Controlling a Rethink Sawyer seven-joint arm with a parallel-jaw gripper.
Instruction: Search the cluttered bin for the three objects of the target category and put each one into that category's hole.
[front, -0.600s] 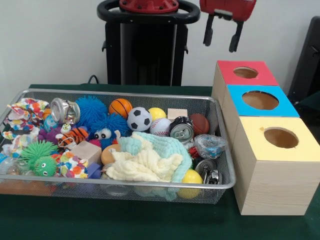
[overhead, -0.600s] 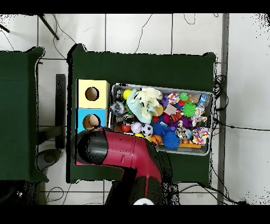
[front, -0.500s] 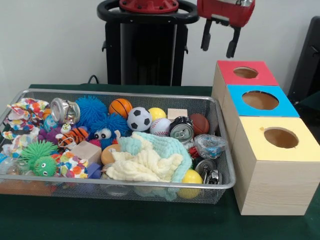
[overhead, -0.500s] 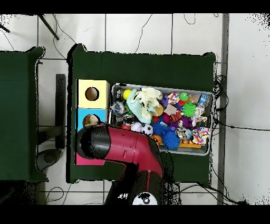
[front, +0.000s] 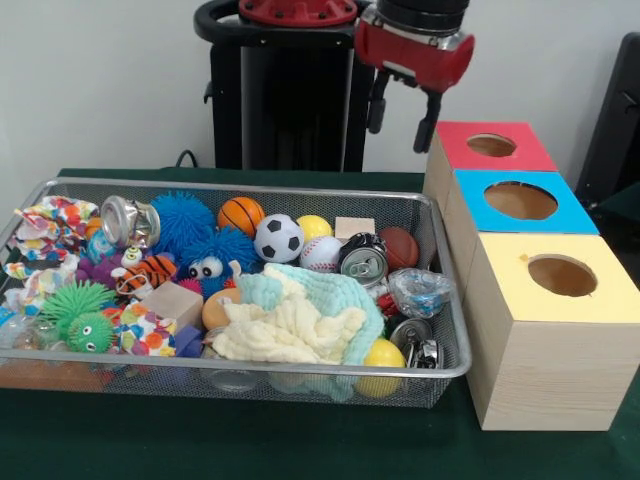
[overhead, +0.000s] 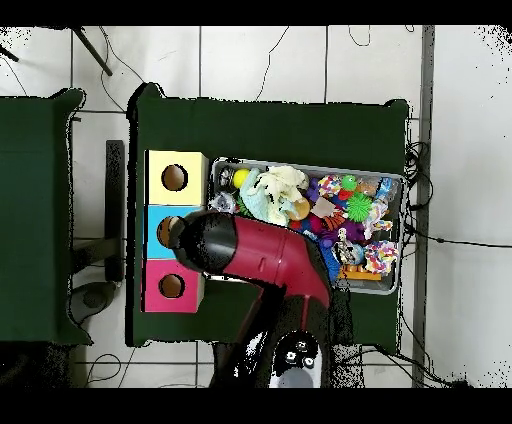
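Front view: gripper (front: 402, 121) hangs empty above the mesh bin's (front: 300, 192) far right corner, just beside the red box (front: 470, 152); the two black fingers stand apart with a clear gap.
Overhead view: the red arm (overhead: 262, 260) covers the bin's edge toward the boxes and part of the blue box; the gripper itself is hidden under it.
Boxes: 3 in a row along the bin's right side, touching each other — red at the far end, blue (front: 556, 218) in the middle, yellow (front: 600, 300) at the near end. 1 round hole in each top.
Target category: can't tell which one from the frames.
Balls: 7 visible — basketball (front: 240, 214), soccer ball (front: 278, 238), baseball (front: 320, 254), yellow ball (front: 313, 226), brown football-type ball (front: 400, 246), all clustered at the bin's far middle; a second yellow ball (front: 383, 356) at the near right corner; an orange ball at the cloth's left edge.
Cans: 3 visible — crushed silver can (front: 128, 220) far left, dark can (front: 362, 259) right of centre with its top facing the camera, another can (front: 414, 336) near the right wall.
Wood blocks: 2 — one (front: 354, 227) at the far wall, one (front: 172, 303) left of centre.
Spiky rubber toys: 2 blue, 2 green.
Cloth: 1 heap (front: 300, 315), teal over pale yellow, near middle.
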